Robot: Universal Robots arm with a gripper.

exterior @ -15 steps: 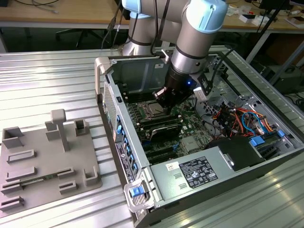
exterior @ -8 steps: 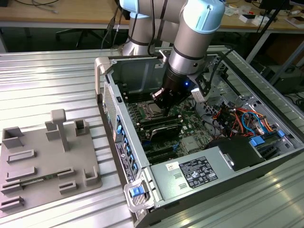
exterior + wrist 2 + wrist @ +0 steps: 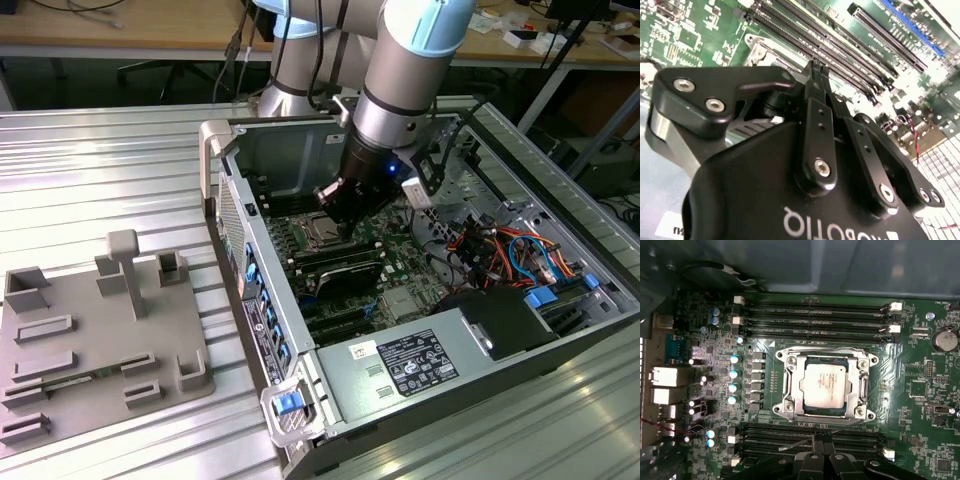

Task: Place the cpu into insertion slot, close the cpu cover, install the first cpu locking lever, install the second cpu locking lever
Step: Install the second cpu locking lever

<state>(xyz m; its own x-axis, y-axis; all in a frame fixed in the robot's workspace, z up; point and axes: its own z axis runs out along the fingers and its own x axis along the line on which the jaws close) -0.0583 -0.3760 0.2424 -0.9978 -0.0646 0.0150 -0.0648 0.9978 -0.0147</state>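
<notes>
Gripper [image 3: 345,212] is down inside the open computer case [image 3: 300,330], low over the green motherboard [image 3: 920,405]. In both wrist views its fingers [image 3: 816,85] are pressed together with nothing between them, tips [image 3: 822,440] over the black memory slots [image 3: 810,437] just beside the socket. The cpu [image 3: 824,385], silver-grey top up, sits flat in the insertion slot [image 3: 805,410]; in the exterior view it shows as a pale square [image 3: 322,233] just beside the gripper. The cpu cover [image 3: 795,382] lies closed around the chip, its square cut-out framing the metal top. A thin locking lever [image 3: 812,437] runs slantwise across the memory slots on the gripper's side of the socket, close to the fingertips. A second bank of memory slots [image 3: 815,320] lies on the far side of the socket; a row of small capacitors [image 3: 733,380] lines another side. Bundled orange, red and blue cables [image 3: 500,250] fill the case at the exterior view's right, near the power supply [image 3: 420,365]. A grey fixture tray [image 3: 95,340] with upright blocks rests on the ribbed metal worktop [image 3: 110,170], well apart from the case at the exterior view's left.
</notes>
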